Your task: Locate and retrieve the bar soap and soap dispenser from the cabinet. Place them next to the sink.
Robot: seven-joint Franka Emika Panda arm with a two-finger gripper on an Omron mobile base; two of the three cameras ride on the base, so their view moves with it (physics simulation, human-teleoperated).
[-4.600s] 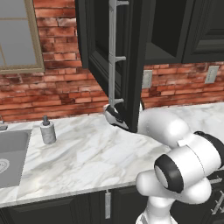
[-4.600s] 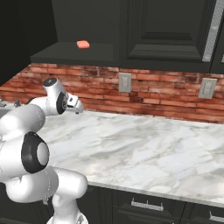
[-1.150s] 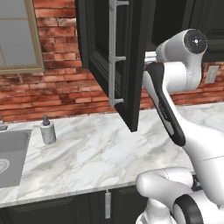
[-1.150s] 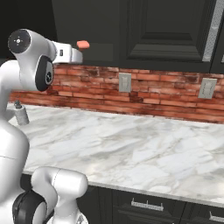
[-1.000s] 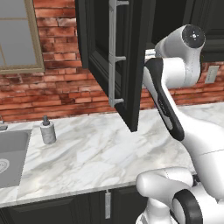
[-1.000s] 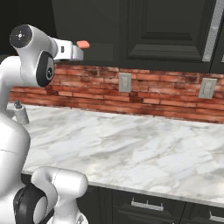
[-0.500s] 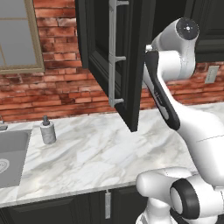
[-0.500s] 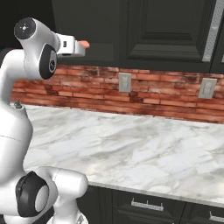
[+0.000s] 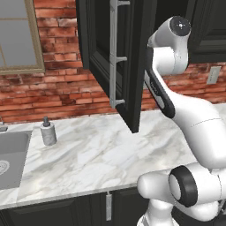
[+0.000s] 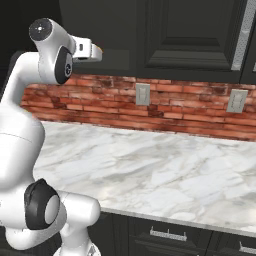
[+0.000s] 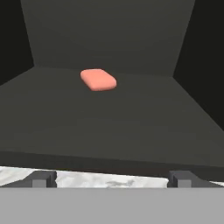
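Observation:
The bar soap [image 11: 98, 80], a salmon-pink block, lies on the dark shelf of the cabinet [image 11: 109, 122] straight ahead of my gripper [image 11: 111, 178]. The fingertips [image 11: 41, 178] stand wide apart with nothing between them, short of the shelf's front edge. From the right, the white hand [image 10: 86, 50] is raised to shelf height, and a sliver of the bar soap [image 10: 99, 49] shows just past it. The cabinet door [image 9: 106, 57] hangs open and hides the hand in the left base view. The soap dispenser [image 9: 48, 132] stands on the counter beside the sink [image 9: 13, 152].
The open door with its long silver handle [image 9: 115, 53] juts out over the marble counter [image 9: 97, 154], left of the arm. Wall outlets [image 10: 143, 94] sit on the brick backsplash. Closed black upper cabinets [image 10: 190, 35] run to the right.
The arm has risen from counter height to the cabinet shelf, and the hand has edged closer to the bar soap. The soap and the dispenser have not moved.

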